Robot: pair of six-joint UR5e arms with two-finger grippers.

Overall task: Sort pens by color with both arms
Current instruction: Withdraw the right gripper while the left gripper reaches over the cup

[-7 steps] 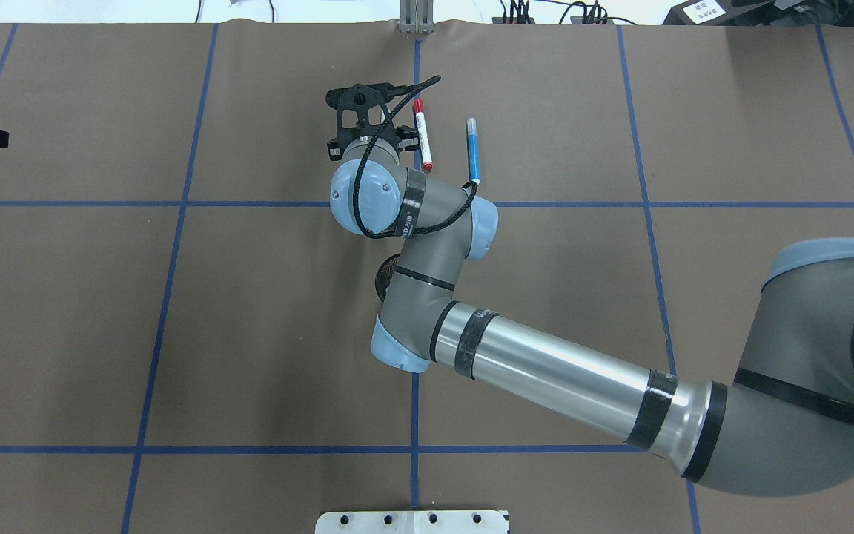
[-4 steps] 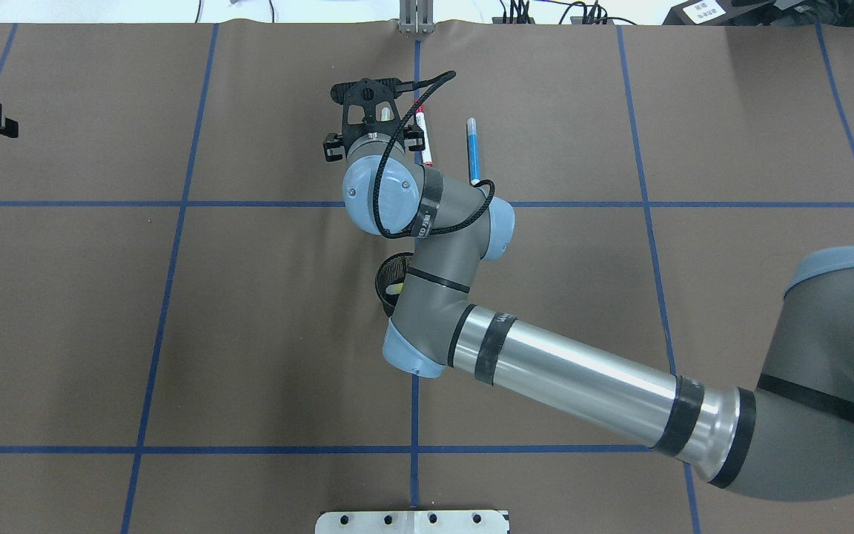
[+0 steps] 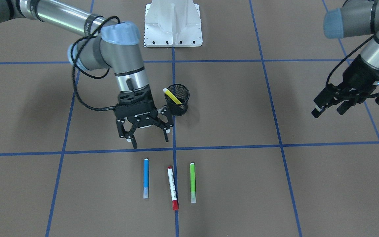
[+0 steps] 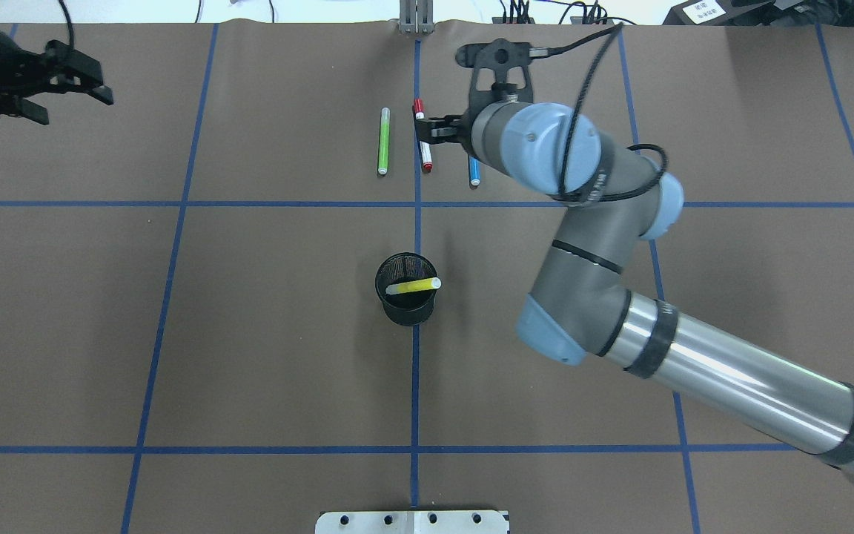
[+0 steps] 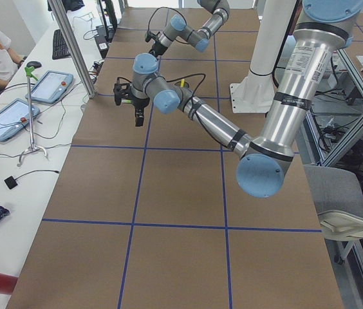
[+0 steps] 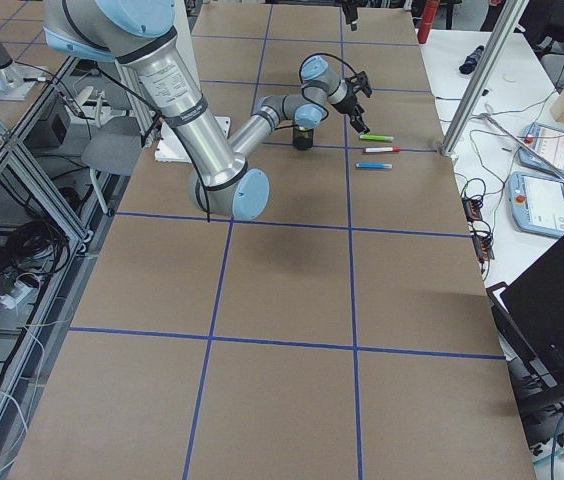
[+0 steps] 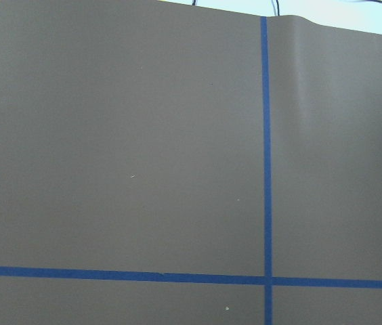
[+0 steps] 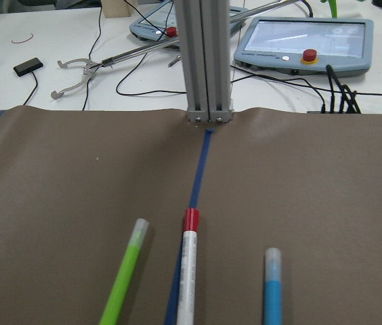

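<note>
Overhead exterior: right gripper (image 3: 150, 141), jaws apart & empty, has shifted sideways beyond the mesh cup (image 3: 180, 108). The green pen (image 3: 192, 182) is now uncovered, and the gripper hovers over the blue pen (image 3: 146, 178) and red-ended pen (image 3: 172, 187), but next the left gripper prob. goes to the cup. Yellow pen (image 3: 172, 95) is in the cup. Left gripper (image 3: 327, 110), jaws apart, is far from the cup.

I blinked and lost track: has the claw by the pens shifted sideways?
Yes. In the overhead view the right gripper was left of the centre blue tape line; now it is right of it.

green pen (image 8: 124, 274), red-capped white pen (image 8: 187, 271), blue pen (image 8: 272, 288) lie side by side; white one along blue tape line (image 8: 201, 172).
</note>
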